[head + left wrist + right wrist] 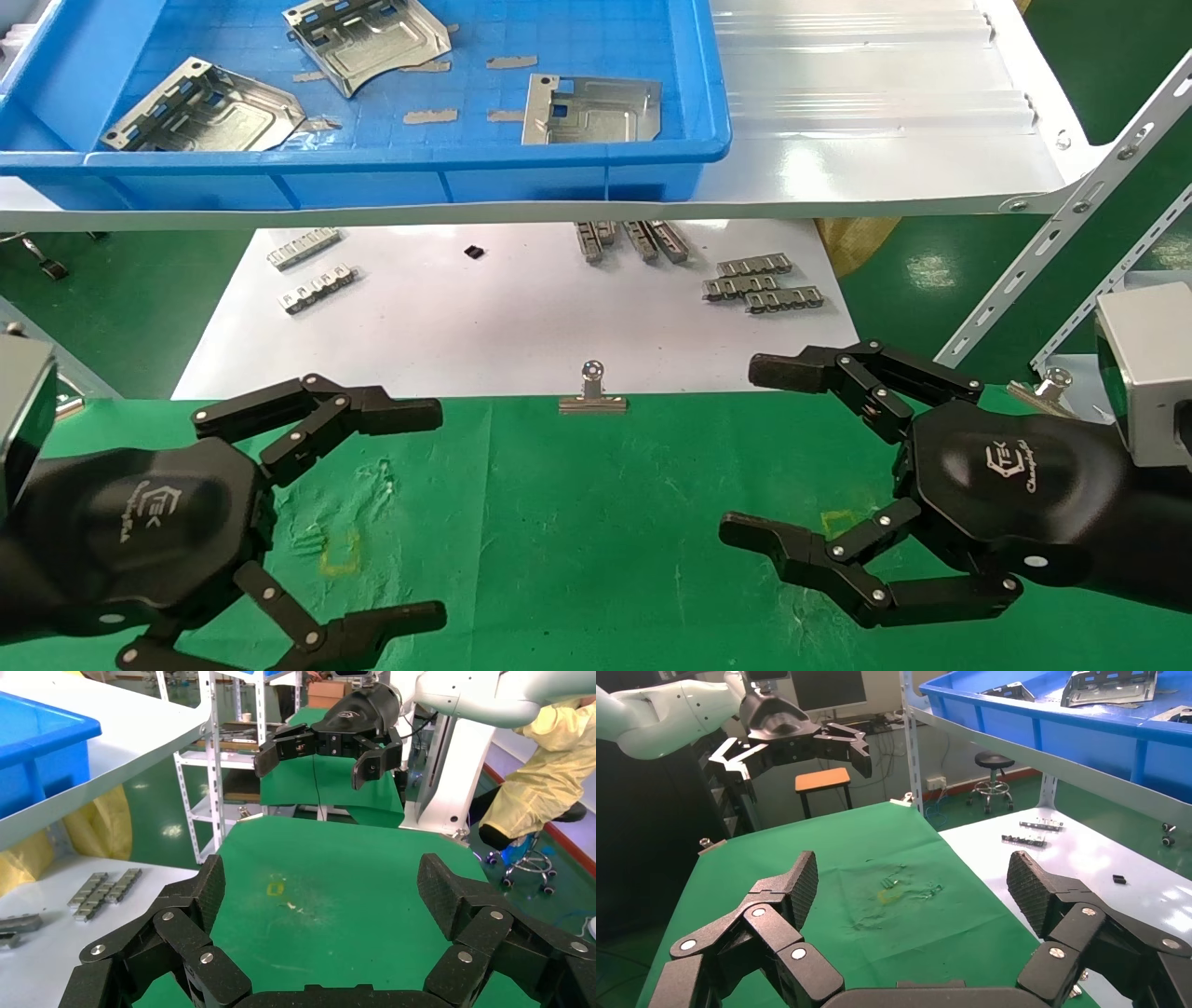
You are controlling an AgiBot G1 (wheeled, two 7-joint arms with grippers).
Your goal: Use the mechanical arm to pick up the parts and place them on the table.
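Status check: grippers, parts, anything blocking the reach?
Left gripper and right gripper open, empty, over the green table. Three parts in the blue bin on the shelf. Nothing blocking.

silvery ribbed parts (205,110) lie in a blue bin (372,172); the table (596,522) is green cloth with yellow squares; both grippers are black with white logos.

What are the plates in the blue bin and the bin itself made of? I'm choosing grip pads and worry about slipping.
The parts look like thin stamped sheet metal: silvery, dull sheen, pressed ribs, cutouts and bent edges. Three lie in the bin, none on the table, which is wrinkled green cloth. The bin looks like moulded plastic: uniform glossy blue, rounded rim. The exact alloy cannot be told.
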